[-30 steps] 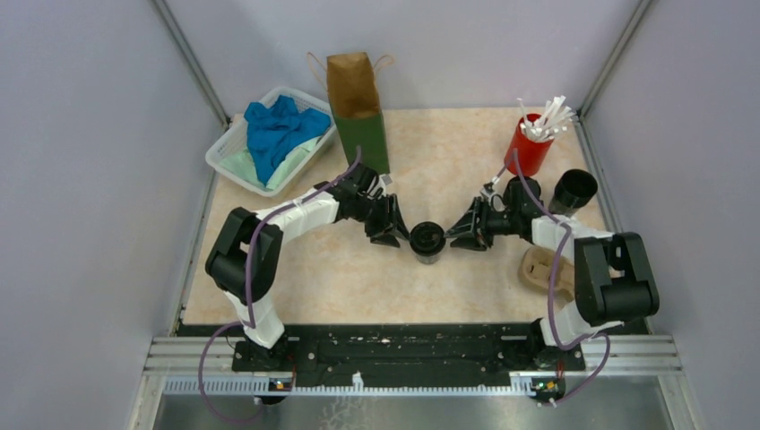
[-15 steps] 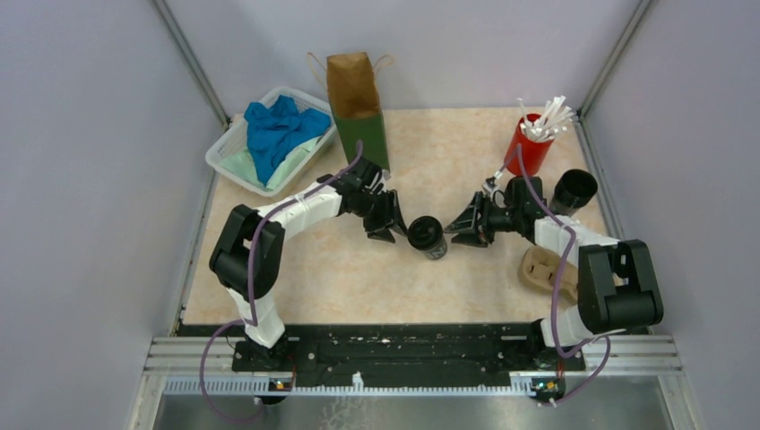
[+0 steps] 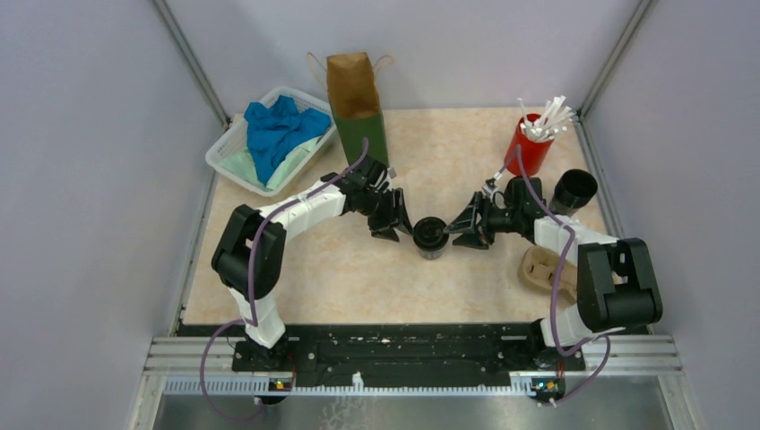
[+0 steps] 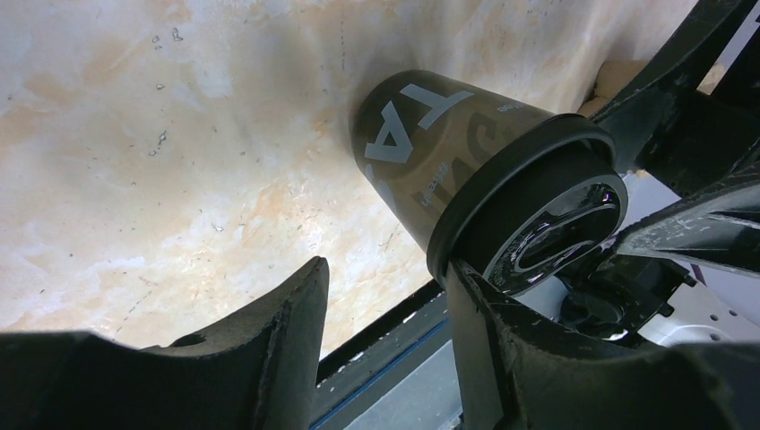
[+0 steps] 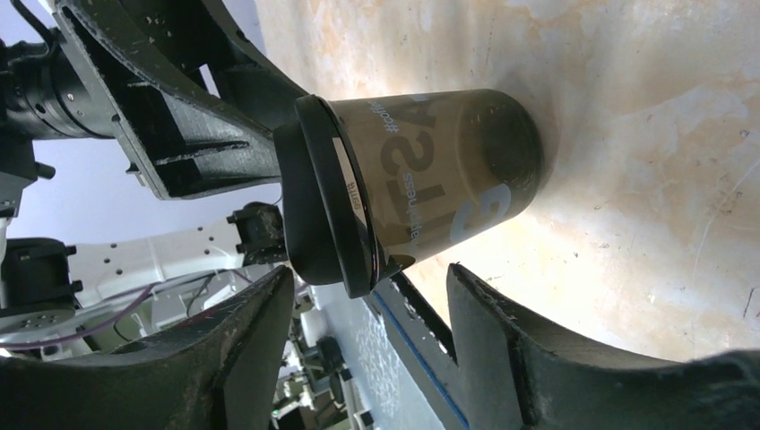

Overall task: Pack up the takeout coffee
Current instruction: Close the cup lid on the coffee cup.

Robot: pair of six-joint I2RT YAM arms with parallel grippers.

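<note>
I find the small black lidded disposable cup (image 3: 430, 236) standing on the marbled beige table (image 3: 448, 161), between both grippers. The left gripper (image 3: 400, 224) has its fingers parted, one touching the lid rim. The right gripper (image 3: 455, 234) has its fingers parted and unclamped.

The black cup (image 4: 421, 152) stands on the table (image 4: 134, 134), lid touching one finger (image 4: 502, 358) of the spread tool (image 4: 385, 278).

The beige marbled desk (image 3: 448, 148) bears a black lidded cup (image 3: 430, 238) between the left fingers (image 3: 388, 235) and the right fingers (image 3: 461, 238). Beyond the left fingers stand a paper bag (image 3: 357, 107) and a white basket (image 3: 226, 154). Near the right fingers are a red cup (image 3: 527, 150), a second black cup (image 3: 574, 190) and a pulp carrier (image 3: 541, 269).
</note>
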